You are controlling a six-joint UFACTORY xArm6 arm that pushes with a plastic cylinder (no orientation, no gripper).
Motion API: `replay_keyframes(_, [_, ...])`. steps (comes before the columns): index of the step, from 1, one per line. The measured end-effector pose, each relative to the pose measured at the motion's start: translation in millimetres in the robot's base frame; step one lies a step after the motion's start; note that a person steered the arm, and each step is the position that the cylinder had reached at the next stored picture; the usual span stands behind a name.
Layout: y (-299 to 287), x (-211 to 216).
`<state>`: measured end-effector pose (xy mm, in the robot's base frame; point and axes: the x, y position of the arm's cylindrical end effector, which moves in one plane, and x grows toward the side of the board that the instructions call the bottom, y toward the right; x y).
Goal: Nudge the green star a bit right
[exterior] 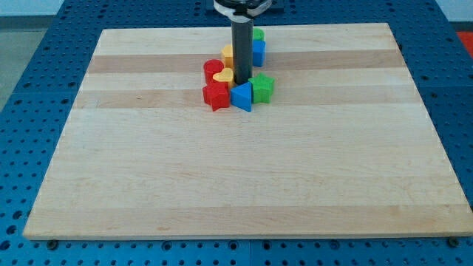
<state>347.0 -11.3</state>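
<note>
The bench [244,177], a pale wooden board lying on a blue perforated surface [29,89], fills most of the view. The dark rod [242,48] comes down from the view's top, at about the centre, and ends among a tight cluster of blocks in the upper middle of the board. The arm carries no claw, so nothing is being held; there is only the rod, and my tip [242,81] sits in the midst of the cluster.

The green star [262,87] lies just to the view's right of my tip and slightly below it, close beside it; whether the two touch cannot be told. Touching the star's left side is a blue triangular block [242,97], directly below my tip. Left of that sits a red star-like block [216,96], below and to the left of my tip.

A yellow heart [222,77] lies immediately left of my tip, with a red block [213,69] behind it, its shape unclear. A yellow block [228,54] shows above these, partly hidden by the rod. To the right of the rod and above my tip stands a blue block [258,52], and a green block [258,35] peeks out just above that one.
</note>
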Motion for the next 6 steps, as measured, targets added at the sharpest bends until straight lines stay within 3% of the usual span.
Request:
replay_keyframes(3, [-25.9,3.1])
replay_keyframes(6, [55.6,-13.4])
